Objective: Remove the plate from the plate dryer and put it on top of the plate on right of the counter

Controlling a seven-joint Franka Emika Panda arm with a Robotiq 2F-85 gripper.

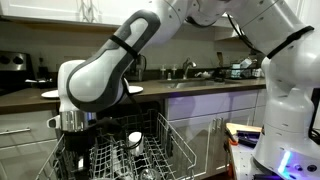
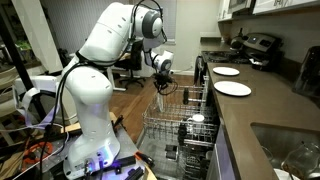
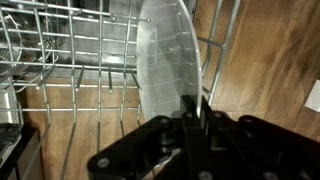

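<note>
In the wrist view the pale grey-white plate (image 3: 168, 55) stands on edge between the wire tines of the plate dryer (image 3: 60, 50). My gripper (image 3: 193, 108) is shut on the plate's near rim, one dark finger on each face. In both exterior views the arm reaches down into the pulled-out wire rack (image 1: 160, 150) (image 2: 185, 130), with the gripper (image 2: 163, 86) at its far end. Two white plates lie on the dark counter (image 2: 255, 120): one nearer the sink (image 2: 232, 89) (image 1: 134, 88), one nearer the stove (image 2: 226, 71) (image 1: 50, 93). I cannot tell which is smaller.
A small white cup (image 1: 135, 138) (image 2: 197, 119) sits in the rack. A sink (image 2: 290, 150) is set in the counter, and a stove with a kettle (image 2: 250, 45) stands at its far end. The robot base (image 2: 90, 140) stands beside the rack on a raised stand.
</note>
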